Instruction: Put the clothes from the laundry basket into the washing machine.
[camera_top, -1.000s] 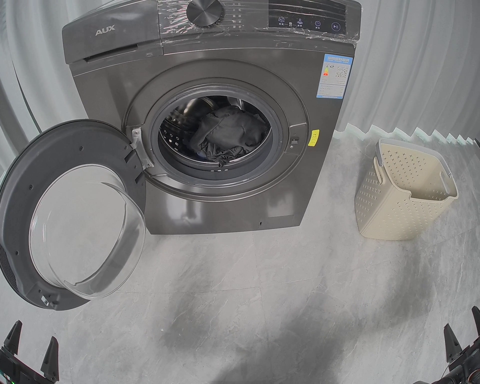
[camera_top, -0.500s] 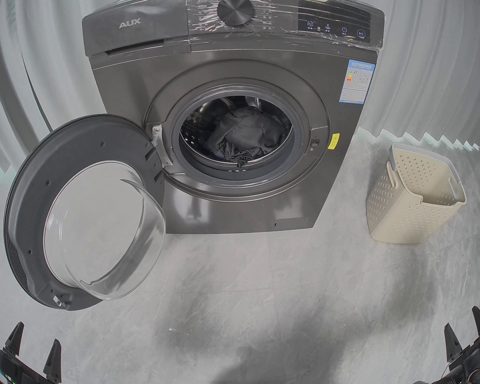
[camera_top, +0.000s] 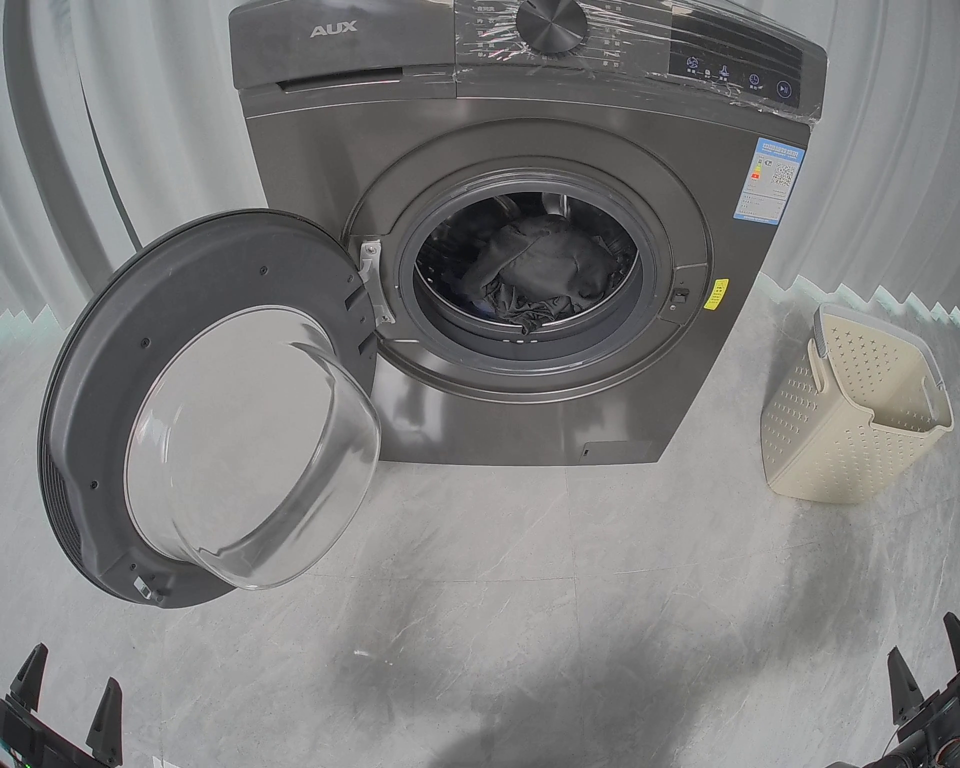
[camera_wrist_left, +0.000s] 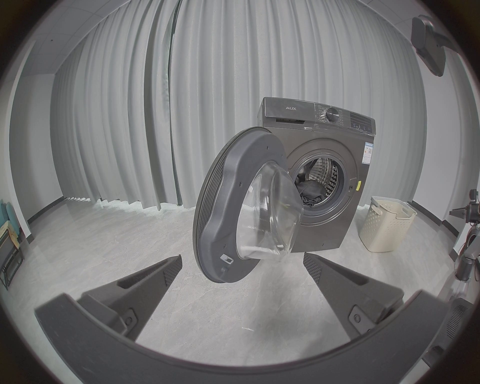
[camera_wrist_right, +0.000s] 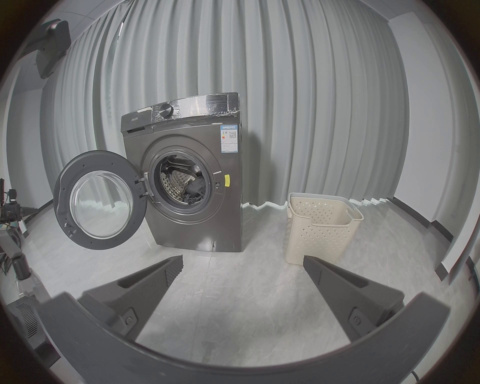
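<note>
Inside the washing machine (camera_top: 500, 130) dark clothes (camera_top: 540, 270) lie piled, the laundry basket (camera_top: 860, 440) seemingly empty, so my left hand (camera_top: 70, 668) and right hand (camera_top: 922, 640) hang open.

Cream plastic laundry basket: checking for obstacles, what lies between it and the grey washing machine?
Bare pale marbled floor between laundry basket and washing machine, per the head view.
</note>
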